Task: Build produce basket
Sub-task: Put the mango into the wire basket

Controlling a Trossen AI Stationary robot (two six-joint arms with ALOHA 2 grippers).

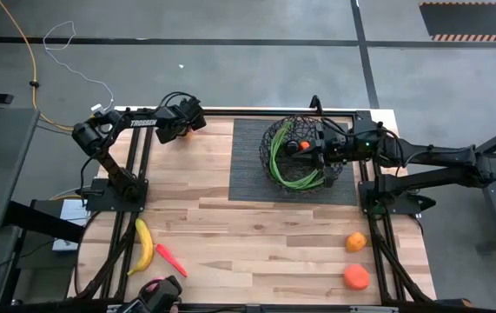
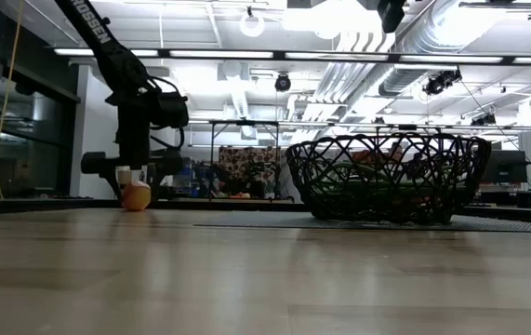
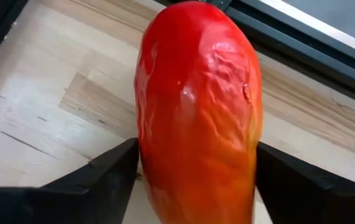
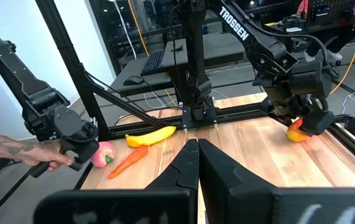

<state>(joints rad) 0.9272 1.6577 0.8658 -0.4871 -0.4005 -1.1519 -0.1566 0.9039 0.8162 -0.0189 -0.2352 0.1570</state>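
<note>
1. Pale wood planks of the table (image 1: pixel 256 243) carry everything here, with a flat dark mat (image 1: pixel 252 187) toward the far edge and a workshop room behind.
2. At the far left corner lies the red-yellow pepper (image 3: pixel 196 112), its long axis flat, running along the gap between the fingers (image 3: pixel 112 171).
3. Around it sits the left gripper (image 1: pixel 188 122): jaws apart, one dark finger on each flank, touching or just beside the skin. Whether they are pressing yet I cannot tell.
4. Judgement: the coming lift turns on that straddle, since the fingers meet the pepper's narrow width.
5. Well to the right stands the basket (image 1: pixel 298 155) on the mat, green beans (image 1: pixel 287 174) inside.
6. Over the basket hangs the right gripper (image 4: pixel 197 152), fingers together, holding nothing.
7. Near the front edge lie a banana (image 1: pixel 145 246), a carrot (image 1: pixel 170 258) and two oranges (image 1: pixel 356 259).
</note>
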